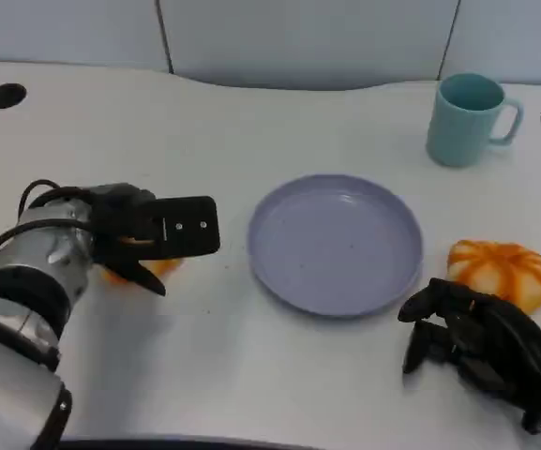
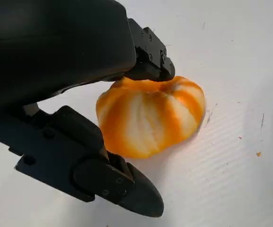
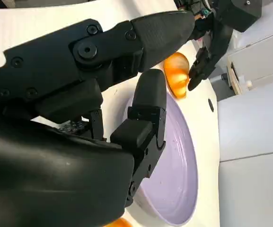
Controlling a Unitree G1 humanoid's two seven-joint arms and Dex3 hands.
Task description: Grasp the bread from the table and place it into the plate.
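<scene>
An orange-and-white striped bread (image 2: pixel 150 116) lies on the white table left of the lilac plate (image 1: pixel 336 244). My left hand (image 1: pixel 153 230) is over it, covering most of the bread (image 1: pixel 143 269). In the left wrist view my left hand (image 2: pixel 56 47) straddles it: one fingertip (image 2: pixel 153 68) touches its top, and the thumb (image 2: pixel 112 184) stays a little apart on the other side. A second striped bread (image 1: pixel 498 272) lies right of the plate. My right hand (image 1: pixel 481 347) rests just in front of it, holding nothing.
A teal mug (image 1: pixel 467 117) stands at the back right, beyond the plate. The right wrist view looks past my right hand (image 3: pixel 93 94) across the plate (image 3: pixel 179 170) to the left bread (image 3: pixel 176 75) and my left hand (image 3: pixel 216 28). The table's front edge is near both forearms.
</scene>
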